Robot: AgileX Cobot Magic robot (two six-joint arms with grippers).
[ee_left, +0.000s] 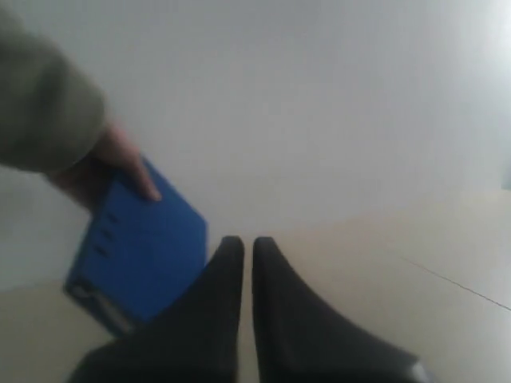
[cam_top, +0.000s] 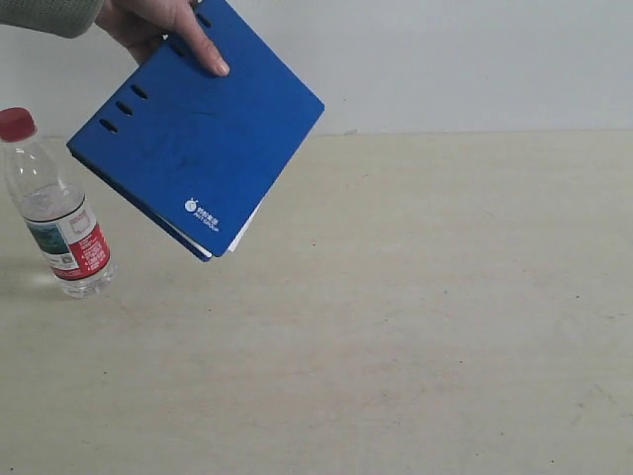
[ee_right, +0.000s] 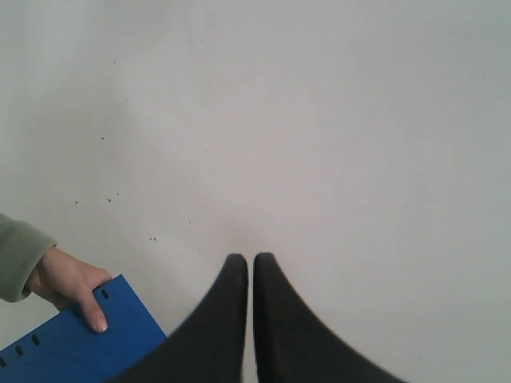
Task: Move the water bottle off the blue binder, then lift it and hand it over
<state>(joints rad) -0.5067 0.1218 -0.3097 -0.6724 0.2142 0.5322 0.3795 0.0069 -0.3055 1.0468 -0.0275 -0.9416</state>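
A hand (cam_top: pixel 160 25) holds the binder (cam_top: pixel 208 139) tilted near the bottle (cam_top: pixel 59 213) and might topple it, while the left gripper (ee_left: pixel 247 243) and right gripper (ee_right: pixel 250 259) sit pinched, empty.

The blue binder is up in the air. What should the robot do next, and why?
Probably just wait. A person's hand holds the blue binder tilted above the table, and the water bottle stands on the table beside it, not on it. The left hand and right hand are shut, so there's nothing to move off yet.

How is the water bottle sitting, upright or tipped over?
Upright: the water bottle stands on its base on the table, red cap on top.
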